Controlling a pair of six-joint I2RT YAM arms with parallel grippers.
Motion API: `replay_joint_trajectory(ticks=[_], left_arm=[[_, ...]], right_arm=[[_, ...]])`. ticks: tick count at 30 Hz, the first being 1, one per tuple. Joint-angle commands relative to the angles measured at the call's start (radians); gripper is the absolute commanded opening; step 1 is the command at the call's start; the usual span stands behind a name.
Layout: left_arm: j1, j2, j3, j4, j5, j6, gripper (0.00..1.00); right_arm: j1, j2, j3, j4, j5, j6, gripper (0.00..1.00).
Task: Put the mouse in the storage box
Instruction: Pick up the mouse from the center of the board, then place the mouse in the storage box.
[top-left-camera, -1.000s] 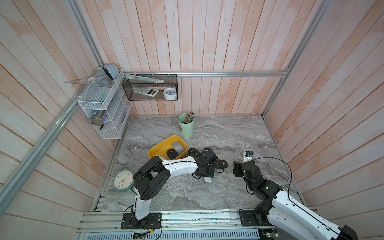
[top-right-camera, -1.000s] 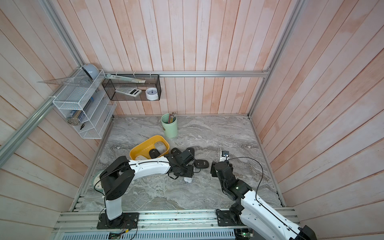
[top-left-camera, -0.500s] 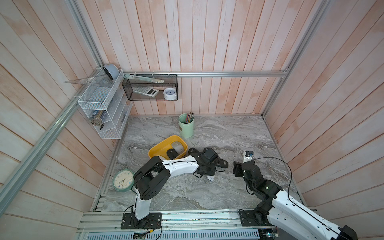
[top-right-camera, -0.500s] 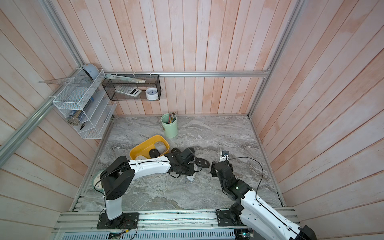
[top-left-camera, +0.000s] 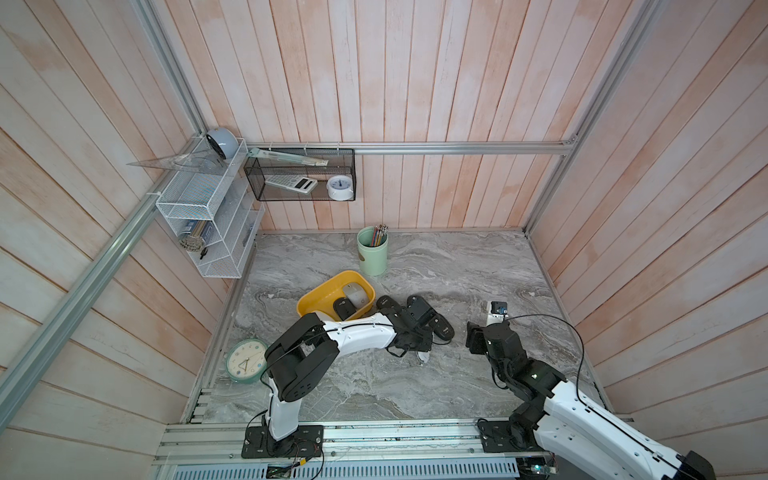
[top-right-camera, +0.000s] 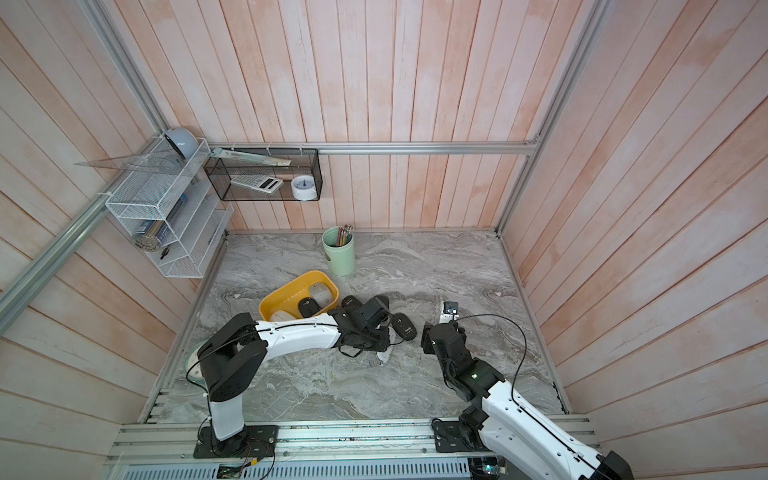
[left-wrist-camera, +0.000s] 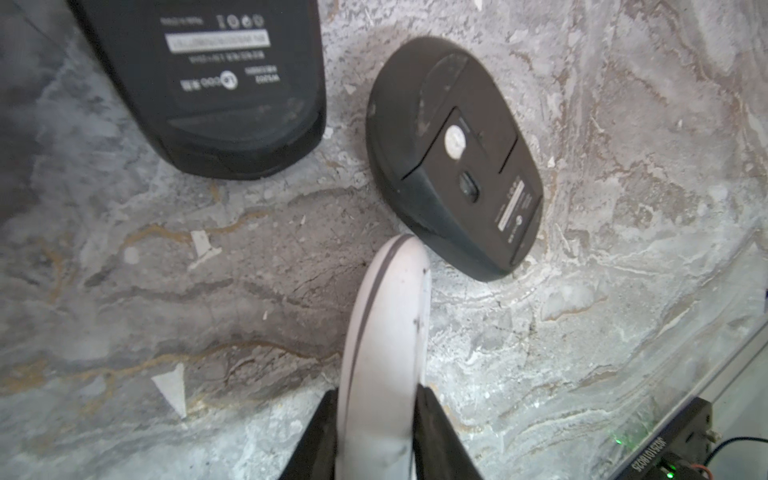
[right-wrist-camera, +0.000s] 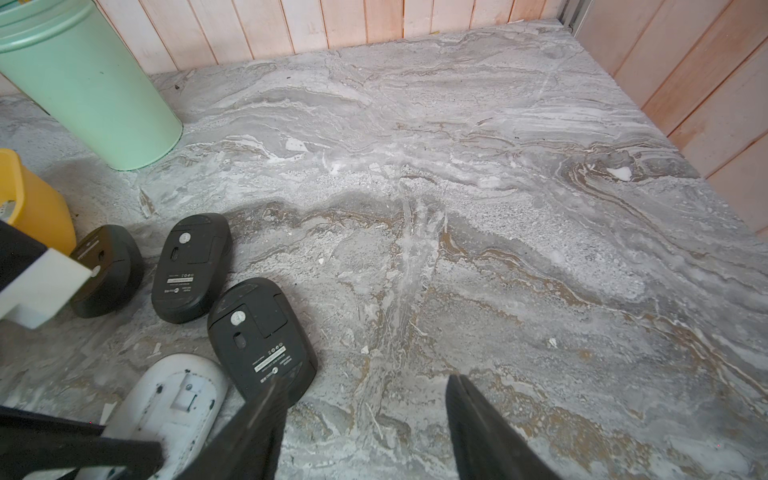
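Observation:
A white mouse (left-wrist-camera: 386, 353) stands on its edge on the marble, and my left gripper (left-wrist-camera: 376, 395) is shut on it, one black jaw on each side. Both top views show this mouse (top-left-camera: 423, 356) (top-right-camera: 384, 356) under the left wrist. The yellow storage box (top-left-camera: 316, 297) sits behind the left arm, with a pale mouse (top-left-camera: 356, 294) and a black mouse (top-left-camera: 344, 309) inside. Three black mice lie upside down near it (right-wrist-camera: 259, 336) (right-wrist-camera: 191, 266) (right-wrist-camera: 106, 270). My right gripper (right-wrist-camera: 365, 382) is open over bare marble, right of the nearest black mouse.
A green pencil cup (top-left-camera: 372, 250) stands behind the box. A round clock (top-left-camera: 245, 359) lies at the left edge. The small white device (top-left-camera: 496, 313) on the right arm is its wrist camera. On the wall hang a black mesh basket (top-left-camera: 299, 174) and a white wire rack (top-left-camera: 203, 216).
My left gripper has closed on the white mouse, which now stands on edge between the jaws. The right arm has not moved.

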Motion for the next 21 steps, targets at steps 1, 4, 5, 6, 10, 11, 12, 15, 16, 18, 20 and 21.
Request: replay_joint_trajectory(ticks=[1, 4, 5, 6, 10, 11, 12, 15, 16, 18, 20, 21], left_arm=[[0.004, -0.044, -0.043, -0.087, -0.110, 0.012, 0.19], [0.003, -0.099, -0.035, -0.115, -0.174, 0.034, 0.14], [0.004, -0.115, -0.028, -0.128, -0.192, 0.042, 0.13], [0.005, -0.130, -0.021, -0.145, -0.213, 0.050, 0.12], [0.040, -0.195, 0.016, -0.242, -0.313, 0.063, 0.07], [0.055, -0.210, 0.020, -0.261, -0.322, 0.067, 0.06], [0.073, -0.230, 0.023, -0.285, -0.336, 0.073, 0.06], [0.127, -0.280, 0.049, -0.377, -0.432, 0.108, 0.06], [0.151, -0.294, 0.064, -0.425, -0.473, 0.124, 0.06], [0.226, -0.318, 0.078, -0.490, -0.504, 0.165, 0.06], [0.324, -0.352, 0.076, -0.527, -0.499, 0.195, 0.06], [0.372, -0.367, 0.078, -0.549, -0.506, 0.212, 0.06]], right_arm=[[-0.004, -0.014, 0.004, 0.006, 0.013, 0.007, 0.66], [-0.005, -0.014, 0.003, 0.006, 0.013, 0.007, 0.66], [-0.005, -0.014, 0.003, 0.006, 0.014, 0.007, 0.66], [-0.004, -0.014, 0.003, 0.007, 0.014, 0.007, 0.66], [-0.004, -0.013, 0.002, 0.006, 0.014, 0.007, 0.66], [-0.004, -0.013, 0.003, 0.005, 0.014, 0.007, 0.66], [-0.004, -0.013, 0.002, 0.006, 0.014, 0.007, 0.66], [-0.004, -0.012, 0.002, 0.006, 0.014, 0.008, 0.66], [-0.004, -0.013, 0.003, 0.006, 0.012, 0.008, 0.66], [-0.005, -0.012, 0.003, 0.007, 0.013, 0.008, 0.66], [-0.004, -0.013, 0.002, 0.008, 0.012, 0.007, 0.66], [-0.005, -0.012, 0.003, 0.008, 0.012, 0.007, 0.66]])
